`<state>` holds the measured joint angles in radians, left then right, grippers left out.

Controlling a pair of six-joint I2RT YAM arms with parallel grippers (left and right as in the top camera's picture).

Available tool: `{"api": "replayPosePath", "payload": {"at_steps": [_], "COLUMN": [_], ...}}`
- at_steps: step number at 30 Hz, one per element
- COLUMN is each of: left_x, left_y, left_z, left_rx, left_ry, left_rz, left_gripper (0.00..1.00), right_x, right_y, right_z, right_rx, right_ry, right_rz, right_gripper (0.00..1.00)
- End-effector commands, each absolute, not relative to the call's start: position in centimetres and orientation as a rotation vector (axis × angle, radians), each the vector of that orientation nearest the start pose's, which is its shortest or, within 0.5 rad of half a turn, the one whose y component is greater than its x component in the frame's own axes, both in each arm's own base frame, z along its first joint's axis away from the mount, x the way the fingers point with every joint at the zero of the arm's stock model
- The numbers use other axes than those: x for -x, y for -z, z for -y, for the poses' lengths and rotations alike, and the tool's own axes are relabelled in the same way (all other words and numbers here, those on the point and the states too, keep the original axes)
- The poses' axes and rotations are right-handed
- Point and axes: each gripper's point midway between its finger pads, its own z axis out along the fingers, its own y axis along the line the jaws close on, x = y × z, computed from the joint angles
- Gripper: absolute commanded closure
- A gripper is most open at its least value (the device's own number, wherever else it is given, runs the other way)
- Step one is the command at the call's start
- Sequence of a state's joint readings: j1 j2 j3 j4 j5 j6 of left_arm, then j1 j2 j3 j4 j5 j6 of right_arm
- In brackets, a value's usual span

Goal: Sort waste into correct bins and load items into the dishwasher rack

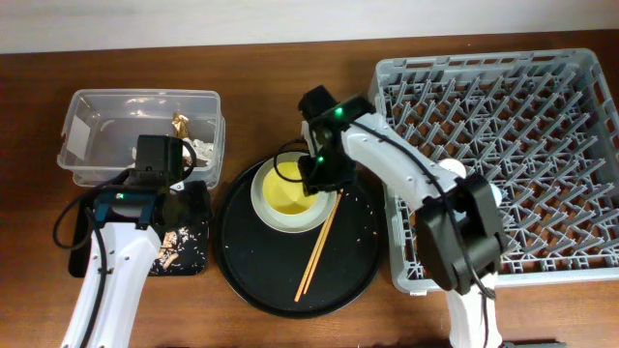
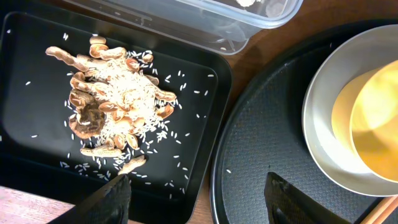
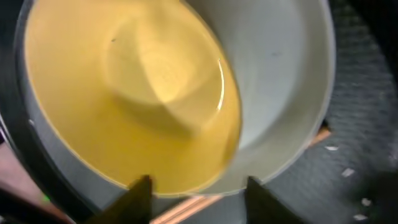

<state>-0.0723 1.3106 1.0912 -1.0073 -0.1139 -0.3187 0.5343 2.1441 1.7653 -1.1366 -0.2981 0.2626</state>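
Observation:
A small yellow bowl [image 1: 287, 196] sits in the pale grey-green plate [image 1: 263, 208] on a round black tray. My right gripper [image 1: 315, 176] is open just above their right rim. In the right wrist view its fingers [image 3: 198, 186] straddle the edge of the bowl [image 3: 130, 93] and plate [image 3: 286, 74], with the chopsticks [image 3: 186, 208] below. The chopsticks [image 1: 319, 246] lie on the round tray. My left gripper [image 2: 196, 186] is open and empty over the shallow black tray [image 2: 205, 118], which holds food scraps [image 2: 109, 102] and rice. The clear tub [image 1: 106, 126] holds the wrapper [image 1: 180, 123] and tissue [image 1: 204, 147]. The cups are out of view.
The large grey rack [image 1: 484, 68] fills the right side, and the right arm reaches across its left edge. The round black tray [image 1: 261, 275] lies between the shallow tray and the rack, with rice grains scattered on it. The clear tub [image 2: 205, 18] stands just behind the shallow tray.

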Motion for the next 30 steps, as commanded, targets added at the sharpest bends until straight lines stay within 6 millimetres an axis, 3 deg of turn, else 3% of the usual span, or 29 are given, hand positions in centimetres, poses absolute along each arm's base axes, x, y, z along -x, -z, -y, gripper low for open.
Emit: {"api": "replayPosePath", "payload": {"at_steps": [1, 5, 6, 7, 10, 13, 15, 17, 19, 20, 22, 24, 26, 30], "left_x": [-28.7, -28.7, -28.7, -28.7, -28.7, -28.8, -28.8, -28.8, -28.8, -28.9, -28.9, -28.9, -29.0, -29.0], "left_y": [-14.9, -14.9, -14.9, -14.9, -14.9, -14.9, -14.9, -14.9, -14.9, -14.9, -15.0, -15.0, -15.0, -15.0], "left_z": [-0.3, -0.3, -0.3, -0.3, -0.2, -0.2, -0.2, -0.2, -0.2, -0.2, -0.2, -0.2, -0.2, -0.2], "left_rx": [0.396, 0.396, 0.396, 0.396, 0.396, 0.395, 0.395, 0.395, 0.395, 0.395, 0.395, 0.395, 0.395, 0.395], "left_ry": [-0.078, -0.077, -0.077, -0.077, -0.073, -0.073, -0.072, -0.072, -0.072, -0.071, -0.072, -0.071, -0.069, -0.069], "left_rz": [-2.731, -2.731, -2.731, -2.731, -2.732, -2.731, -2.729, -2.729, -2.728, -2.727, -2.727, -2.723, -2.719, -2.72], "left_gripper": [0.32, 0.32, 0.32, 0.32, 0.32, 0.32, 0.31, 0.32, 0.32, 0.31, 0.32, 0.32, 0.32, 0.32], "right_x": [-34.2, -34.3, -34.3, -34.2, -35.1, -38.8, -41.9, -43.1, -44.2, -45.6, -46.8, -47.9, -47.8, -48.2], "right_y": [-3.9, -2.8, -2.8, -2.8, -4.2, -11.3, -19.1, -23.9, -25.6, -26.8, -27.8, -28.6, -27.9, -24.5], "right_z": [-26.2, -26.3, -26.3, -26.2, -25.6, -21.4, -16.8, -11.8, -8.8, -5.1, -1.2, 3.9, 7.4, 11.1], "right_rx": [0.305, 0.298, 0.298, 0.298, 0.278, 0.218, 0.092, -0.019, -0.066, -0.178, -0.299, -0.451, -0.528, -0.599], "right_ry": [-0.416, -0.409, -0.409, -0.408, -0.393, -0.136, 0.051, 0.218, 0.327, 0.457, 0.594, 0.787, 0.969, 1.2], "right_rz": [-3.203, -3.217, -3.216, -3.219, -3.185, -2.974, -2.725, -2.57, -2.49, -2.405, -2.308, -2.187, -2.143, -2.117], "right_gripper": [0.61, 0.7, 0.79, 0.95, 0.96, 0.96, 0.96, 0.96, 0.96, 0.96, 0.96, 0.96, 0.96, 0.96]}}
